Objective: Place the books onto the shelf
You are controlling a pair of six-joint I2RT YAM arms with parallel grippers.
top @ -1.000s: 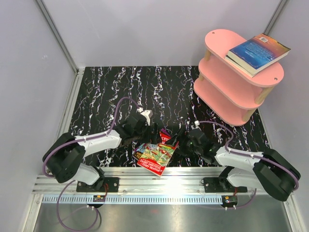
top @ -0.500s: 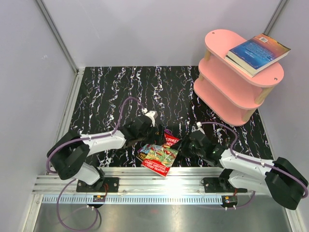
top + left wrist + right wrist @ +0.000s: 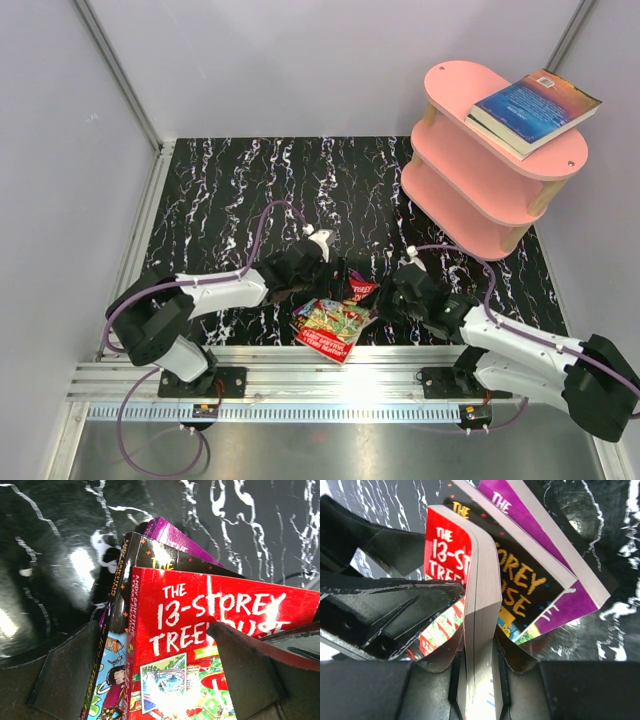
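Three Treehouse books lie stacked near the table's front edge: a red book (image 3: pixel 340 322) (image 3: pixel 200 630) on top, a black one (image 3: pixel 530 587) under it, a purple one (image 3: pixel 545 535) lowest. My right gripper (image 3: pixel 481 645) (image 3: pixel 383 292) is shut on the red book's (image 3: pixel 482 605) page edge, lifting that side. The left gripper (image 3: pixel 154 630) (image 3: pixel 322 278) is open, one finger (image 3: pixel 65 675) beside the spines and the other (image 3: pixel 245 670) on the red cover. The pink shelf (image 3: pixel 470 175) stands at the back right with a dark-blue book (image 3: pixel 535 108) on its top board.
The black marbled tabletop (image 3: pixel 240 190) is walled in by pale panels, with a metal post (image 3: pixel 115 70) at the back left. An aluminium rail (image 3: pixel 340 385) carrying both arm bases runs along the near edge. The shelf's lower boards show nothing on them.
The right gripper has closed on the red book's edge. Both grippers and the stack have shifted slightly to the right, and the left gripper has stayed wide open.
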